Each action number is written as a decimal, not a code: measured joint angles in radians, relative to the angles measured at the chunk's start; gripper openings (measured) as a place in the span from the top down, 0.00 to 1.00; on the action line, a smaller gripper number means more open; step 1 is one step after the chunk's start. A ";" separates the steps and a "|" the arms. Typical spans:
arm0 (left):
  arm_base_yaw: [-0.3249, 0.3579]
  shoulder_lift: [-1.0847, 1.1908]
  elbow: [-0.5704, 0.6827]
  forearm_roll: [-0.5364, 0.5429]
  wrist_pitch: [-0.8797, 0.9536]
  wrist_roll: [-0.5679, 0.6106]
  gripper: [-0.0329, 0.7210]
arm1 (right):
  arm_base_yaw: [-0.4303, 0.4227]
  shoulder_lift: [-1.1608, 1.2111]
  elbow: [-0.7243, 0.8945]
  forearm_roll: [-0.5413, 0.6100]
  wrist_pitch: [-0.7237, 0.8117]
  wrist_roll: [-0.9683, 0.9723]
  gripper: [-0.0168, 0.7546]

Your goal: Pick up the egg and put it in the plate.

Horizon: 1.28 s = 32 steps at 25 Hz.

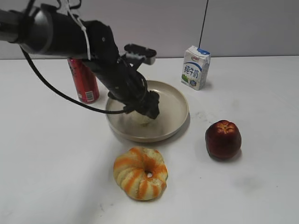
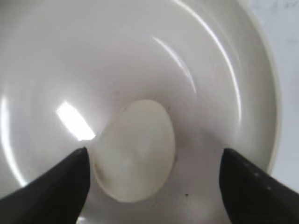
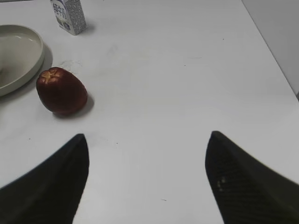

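The pale egg (image 2: 135,149) lies on the floor of the beige plate (image 2: 219,56). In the exterior view the egg (image 1: 141,118) shows just below my left gripper (image 1: 148,108), inside the plate (image 1: 175,105). My left gripper (image 2: 154,179) is open, its fingers spread on either side of the egg; the left finger is close to it, the right finger well apart. My right gripper (image 3: 147,177) is open and empty above bare table and is out of the exterior view.
A red can (image 1: 84,80) stands left of the plate, a milk carton (image 1: 195,66) behind it to the right. A dark red apple (image 1: 223,138) and striped ring-shaped bread (image 1: 140,172) lie in front. The right wrist view shows apple (image 3: 61,91), carton (image 3: 68,15), plate rim (image 3: 32,60).
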 joint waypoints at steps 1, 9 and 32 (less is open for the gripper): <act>0.000 -0.029 0.000 0.004 0.004 0.000 0.07 | 0.000 0.000 0.000 0.000 0.000 0.000 0.22; 0.009 -0.281 -0.001 0.117 0.234 -0.051 0.07 | 0.000 0.000 0.000 0.000 0.000 0.000 0.22; 0.277 -0.786 0.554 0.372 0.500 -0.306 0.17 | 0.000 0.000 0.000 0.000 0.000 0.000 0.22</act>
